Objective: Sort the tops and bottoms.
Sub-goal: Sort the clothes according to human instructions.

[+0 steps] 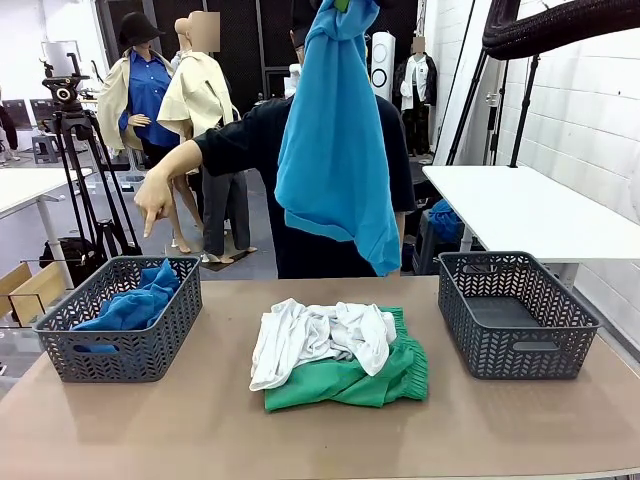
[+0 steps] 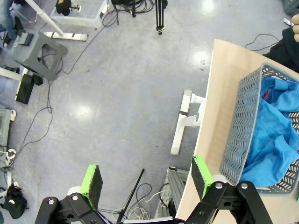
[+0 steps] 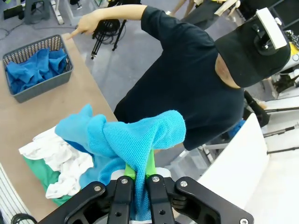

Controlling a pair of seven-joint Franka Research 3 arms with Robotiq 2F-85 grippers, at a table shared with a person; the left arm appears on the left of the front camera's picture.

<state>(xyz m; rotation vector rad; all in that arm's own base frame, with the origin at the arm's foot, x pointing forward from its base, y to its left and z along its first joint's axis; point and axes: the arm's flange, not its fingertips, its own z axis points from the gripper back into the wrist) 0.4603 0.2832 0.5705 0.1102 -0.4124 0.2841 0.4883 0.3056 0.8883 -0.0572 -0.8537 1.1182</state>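
On the tan table, one blue shirt lies in the left-edge basket; the right-edge basket holds nothing. My right gripper is clamped on a second blue shirt, high above the white shirt and green shorts heaped mid-table. My left gripper gapes.

Gripper states.
Left gripper jaws wide apart; right gripper clamped on blue top, raised high.
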